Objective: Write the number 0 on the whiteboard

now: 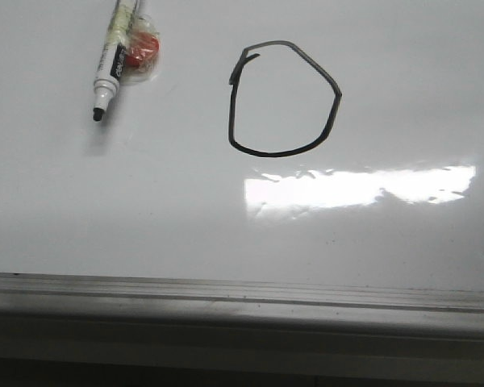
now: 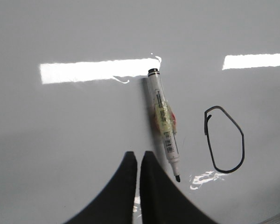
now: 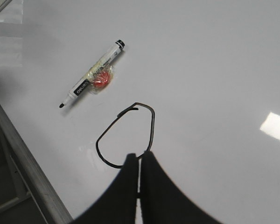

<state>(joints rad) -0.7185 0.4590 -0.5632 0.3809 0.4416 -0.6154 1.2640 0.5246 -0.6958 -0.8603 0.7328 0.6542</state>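
Note:
The number 0 (image 1: 284, 98) is a thin black lopsided loop with a tick at its upper left, drawn on the glossy whiteboard (image 1: 387, 81). It also shows in the left wrist view (image 2: 225, 139) and the right wrist view (image 3: 126, 135). A white marker (image 1: 113, 60), uncapped with a black tip and a red lump taped to its barrel, lies flat on the board left of the loop. My left gripper (image 2: 139, 155) is shut and empty, just beside the marker (image 2: 164, 123). My right gripper (image 3: 139, 155) is shut and empty, above the loop's edge. Neither gripper shows in the front view.
The board's grey metal frame rail (image 1: 242, 294) runs along the near edge and shows in the right wrist view (image 3: 28, 172). A bright light strip (image 1: 355, 187) reflects on the board below the loop.

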